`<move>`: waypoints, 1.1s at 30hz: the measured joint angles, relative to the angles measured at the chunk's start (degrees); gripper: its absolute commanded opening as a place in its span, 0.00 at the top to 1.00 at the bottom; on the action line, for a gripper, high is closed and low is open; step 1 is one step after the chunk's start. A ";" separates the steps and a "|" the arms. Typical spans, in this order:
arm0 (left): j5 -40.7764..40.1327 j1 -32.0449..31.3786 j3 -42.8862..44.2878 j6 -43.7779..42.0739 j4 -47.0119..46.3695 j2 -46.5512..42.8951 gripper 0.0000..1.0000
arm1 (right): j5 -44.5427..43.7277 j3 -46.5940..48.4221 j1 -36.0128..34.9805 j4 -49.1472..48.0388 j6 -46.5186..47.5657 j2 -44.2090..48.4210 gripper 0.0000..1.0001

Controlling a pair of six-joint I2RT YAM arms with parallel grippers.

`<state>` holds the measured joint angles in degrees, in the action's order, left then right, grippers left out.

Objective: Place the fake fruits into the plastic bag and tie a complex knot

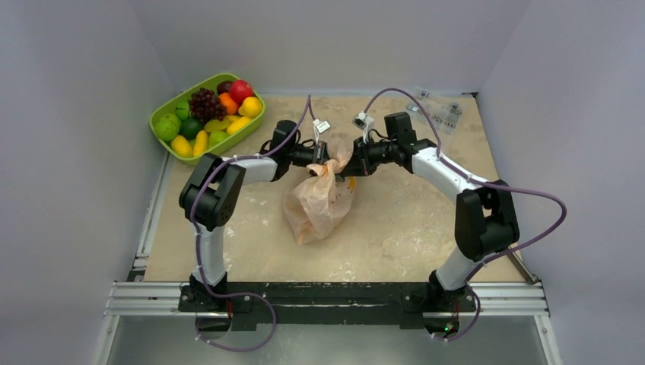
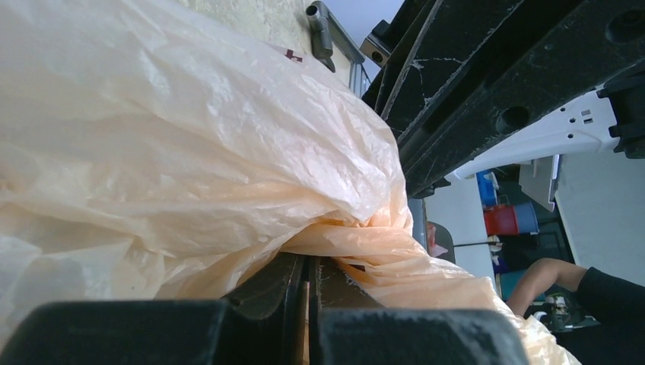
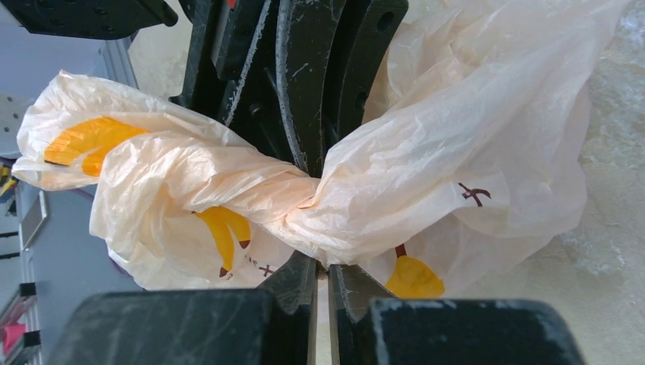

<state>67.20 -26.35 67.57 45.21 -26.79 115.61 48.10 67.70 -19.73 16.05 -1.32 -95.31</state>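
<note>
The peach plastic bag [image 1: 319, 204] lies on the middle of the table, its top bunched up between both grippers. My left gripper [image 1: 321, 161] is shut on a fold of the bag [image 2: 228, 152] from the left. My right gripper [image 1: 352, 163] is shut on the bag's twisted strap [image 3: 304, 201] from the right, facing the left gripper's fingers [image 3: 304, 84]. The twisted bunch [image 1: 337, 162] sits between them. Whether it is a knot cannot be told. The fake fruits [image 1: 209, 114], with a dark grape bunch [image 1: 204, 103], lie in the lime-green tray at the back left.
The lime-green tray [image 1: 162, 114] stands at the table's back left corner. Small clear packets [image 1: 441, 110] lie at the back right. Grey walls close in the table on three sides. A metal rail [image 1: 327, 298] runs along the near edge.
</note>
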 measured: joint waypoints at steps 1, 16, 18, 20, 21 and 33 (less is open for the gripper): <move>0.02 0.02 0.02 -0.33 0.35 0.00 0.97 | 0.28 0.04 0.04 0.20 0.02 0.00 1.00; 0.15 0.81 0.02 -7.45 6.93 -2.19 0.99 | 3.87 0.52 0.22 0.66 1.79 0.02 1.00; 0.33 0.81 0.02 -7.93 6.86 -2.45 1.00 | 3.87 0.52 0.24 0.63 1.84 0.02 0.90; 0.39 0.74 0.02 -7.96 6.43 -2.60 1.00 | 3.89 0.52 0.24 0.61 1.60 0.02 0.76; 0.39 0.70 0.02 -7.85 6.01 -2.60 1.00 | 3.89 0.52 0.26 0.48 1.31 0.02 0.75; 0.31 0.55 -1.22 -7.54 4.46 -3.56 0.74 | 4.52 0.59 0.39 0.00 0.24 -0.07 1.00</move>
<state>67.51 -25.80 66.35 37.67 -22.33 112.05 52.62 68.29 -19.33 16.05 -1.08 -95.37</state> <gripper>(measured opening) 0.142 0.009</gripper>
